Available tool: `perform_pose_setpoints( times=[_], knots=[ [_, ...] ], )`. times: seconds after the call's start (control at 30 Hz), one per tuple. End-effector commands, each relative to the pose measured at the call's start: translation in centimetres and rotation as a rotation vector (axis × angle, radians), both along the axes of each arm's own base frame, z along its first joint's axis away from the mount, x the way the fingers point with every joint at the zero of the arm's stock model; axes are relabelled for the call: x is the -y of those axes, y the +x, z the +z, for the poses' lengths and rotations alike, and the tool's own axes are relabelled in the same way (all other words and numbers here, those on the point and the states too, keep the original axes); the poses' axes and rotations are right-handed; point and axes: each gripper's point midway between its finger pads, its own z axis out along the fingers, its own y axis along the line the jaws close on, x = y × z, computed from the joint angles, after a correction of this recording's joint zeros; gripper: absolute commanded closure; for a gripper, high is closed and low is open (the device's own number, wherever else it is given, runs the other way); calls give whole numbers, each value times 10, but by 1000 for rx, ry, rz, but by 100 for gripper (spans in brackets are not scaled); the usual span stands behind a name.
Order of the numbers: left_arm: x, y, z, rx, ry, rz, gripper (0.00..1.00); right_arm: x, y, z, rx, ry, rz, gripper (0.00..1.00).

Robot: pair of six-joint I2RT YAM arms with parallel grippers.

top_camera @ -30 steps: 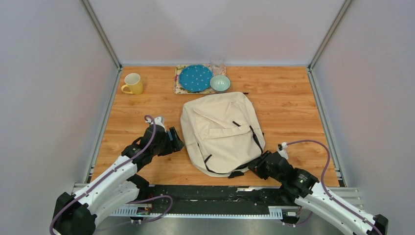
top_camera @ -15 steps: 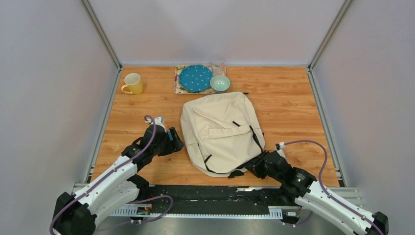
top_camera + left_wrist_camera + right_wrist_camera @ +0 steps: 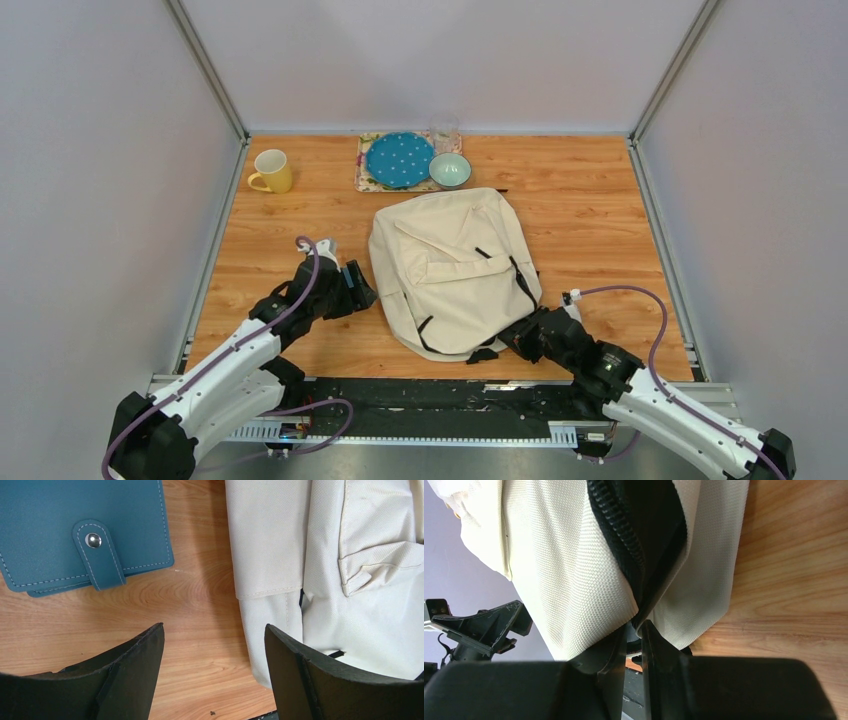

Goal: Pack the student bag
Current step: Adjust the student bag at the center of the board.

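The student bag (image 3: 450,270), a cream backpack with black straps, lies flat in the middle of the table. My left gripper (image 3: 360,285) hovers just left of it, open and empty. In the left wrist view, the left gripper (image 3: 214,630) is over bare wood, with the bag's edge (image 3: 350,555) on the right. A blue snap-closure wallet (image 3: 85,535) lies at the upper left. My right gripper (image 3: 510,340) is at the bag's near right corner. In the right wrist view, it (image 3: 635,627) is closing on the end of the black zipper (image 3: 619,535), where the cream fabric (image 3: 554,565) parts over dark lining.
A yellow mug (image 3: 271,171) stands at the back left. A floral tray (image 3: 362,180) at the back holds a blue dotted plate (image 3: 399,159), with a small green bowl (image 3: 450,169) and a clear glass (image 3: 444,133) beside it. Metal rails run along both sides of the table.
My right gripper has shifted a little left and in toward the bag's near corner. The left arm and the bag have not visibly moved.
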Motion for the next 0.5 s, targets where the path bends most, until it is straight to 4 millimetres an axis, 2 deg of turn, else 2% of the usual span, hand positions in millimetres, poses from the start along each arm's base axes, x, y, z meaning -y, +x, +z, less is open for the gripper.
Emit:
perform_pose_setpoints(
  times=[0.0, 0.1, 0.3, 0.47],
  knots=[
    [5, 1, 2, 15, -30, -5, 19, 17, -6, -26, -38, -86, -29, 81],
    [5, 0, 1, 13, -30, -4, 19, 20, -6, -27, -32, -91, -34, 83],
    [5, 1, 2, 19, -35, -3, 19, 26, -8, -26, -32, -121, -28, 100],
    [6, 1, 4, 25, -40, -5, 19, 32, -17, -21, -31, -173, 29, 100]
  ],
)
